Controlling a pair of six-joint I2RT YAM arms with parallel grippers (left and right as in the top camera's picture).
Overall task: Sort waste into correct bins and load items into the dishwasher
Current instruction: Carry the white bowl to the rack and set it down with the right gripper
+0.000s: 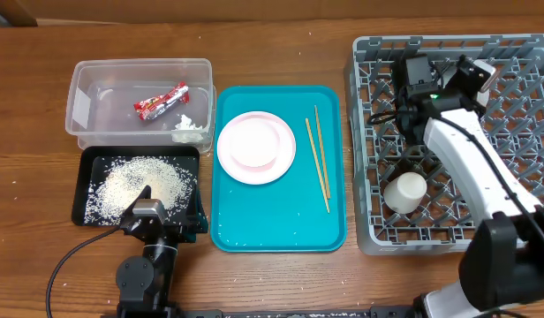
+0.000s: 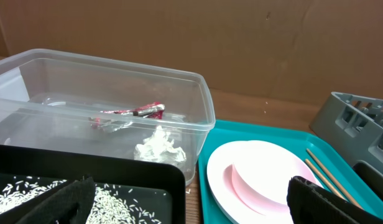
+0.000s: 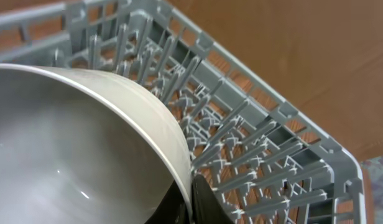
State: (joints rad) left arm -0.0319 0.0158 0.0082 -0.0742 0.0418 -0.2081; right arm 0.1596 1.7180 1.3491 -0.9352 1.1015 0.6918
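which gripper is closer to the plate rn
Left. The left gripper is at the black tray's near corner, close to the plate; the right gripper is over the dish rack, gripping the bowl.

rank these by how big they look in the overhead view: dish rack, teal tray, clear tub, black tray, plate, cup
1. dish rack
2. teal tray
3. clear tub and black tray: too alike in footprint to rank
4. plate
5. cup
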